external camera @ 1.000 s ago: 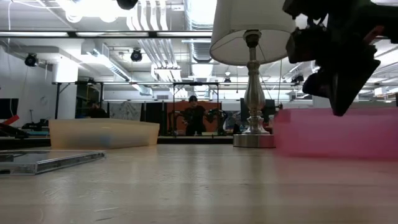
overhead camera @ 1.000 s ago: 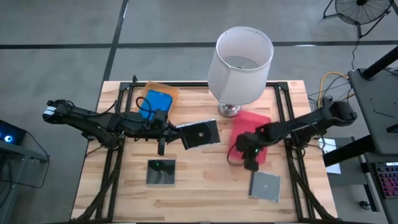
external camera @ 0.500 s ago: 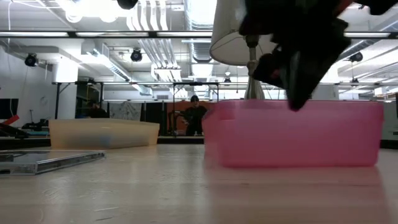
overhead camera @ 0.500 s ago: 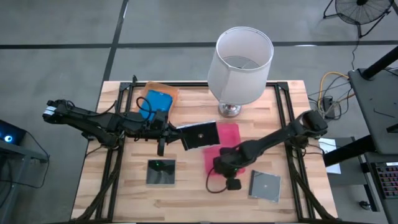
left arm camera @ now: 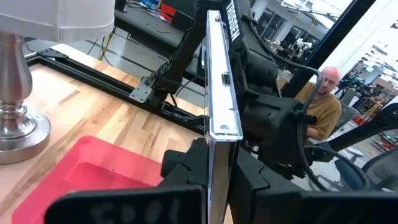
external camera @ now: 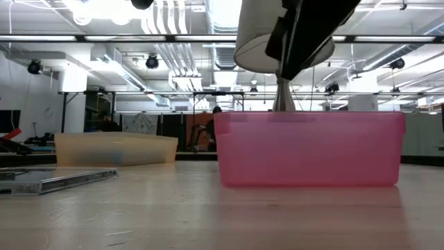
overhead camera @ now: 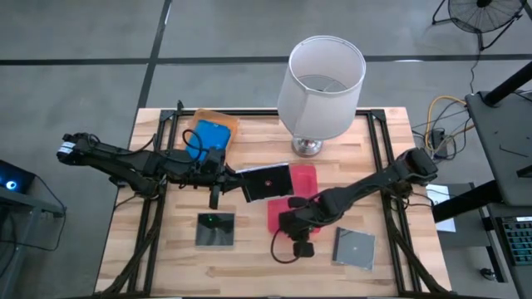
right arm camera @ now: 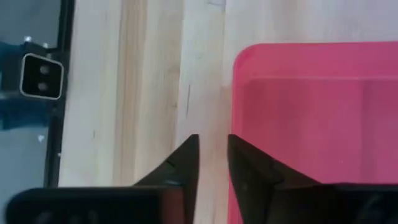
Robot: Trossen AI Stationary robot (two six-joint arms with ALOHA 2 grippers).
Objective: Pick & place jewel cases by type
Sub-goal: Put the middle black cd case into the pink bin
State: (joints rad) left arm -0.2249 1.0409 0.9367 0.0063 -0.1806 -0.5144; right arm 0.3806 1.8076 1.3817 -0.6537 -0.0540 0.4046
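My left gripper (overhead camera: 235,176) is shut on a dark square jewel case (overhead camera: 268,181), which it keeps in the air over the far-left corner of the pink tray (overhead camera: 303,178). My right gripper (overhead camera: 291,223) stands over the tray's near-left corner; its fingers (right arm camera: 186,163) are a narrow gap apart, and its tip (external camera: 281,75) is above the tray's rim (external camera: 309,117). A second dark case (overhead camera: 215,230) and a clear grey case (overhead camera: 354,247) lie flat on the table. A blue case (overhead camera: 209,134) lies in the orange tray (overhead camera: 224,119). My left gripper pinches the dark case between its two fingers at the case's left edge (left arm camera: 214,158). It comes at it level, from the table's left. The case is lifted clear of the table, upright on its edge, and sticks out past the fingers toward the right.
A lamp with a white shade (overhead camera: 326,75) stands on its metal base (overhead camera: 306,147) at the far middle, just beyond the pink tray. Black frame rails (overhead camera: 378,137) run along both table sides. Bare wood (overhead camera: 266,266) shows near the near edge. A person (left arm camera: 323,93) sits beyond the table.
My right gripper has moved toward the table's left and near edge, and the pink tray has slid along the table with it, from the right side to the middle. The gripper's tip was at the tray's rim half a second ago and now stands higher above it.
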